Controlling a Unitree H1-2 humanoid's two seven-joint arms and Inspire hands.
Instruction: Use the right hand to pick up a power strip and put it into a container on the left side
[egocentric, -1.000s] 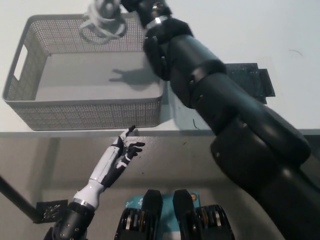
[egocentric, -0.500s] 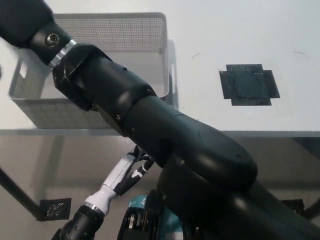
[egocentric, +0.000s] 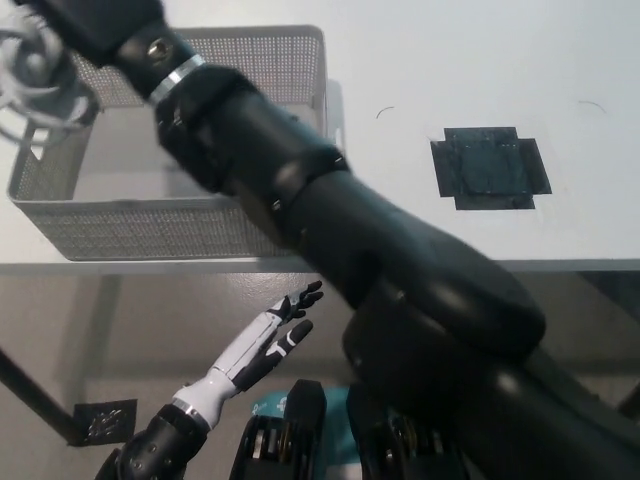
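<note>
The basket (egocentric: 170, 225) sits on the table (egocentric: 420, 60), left of the taped patch (egocentric: 490, 167).

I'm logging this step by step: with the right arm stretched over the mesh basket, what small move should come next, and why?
Probably lower the load and release it inside the basket. The black right arm reaches across it to the upper left, where a blurred coil of white cable hangs at the basket's left end; the hand itself is out of view. The white left hand rests open below the table edge.

The right arm (egocentric: 340, 230) is bulky, glossy black, with a silver ring. The left hand (egocentric: 268, 338) is slim, white with black fingertips.
</note>
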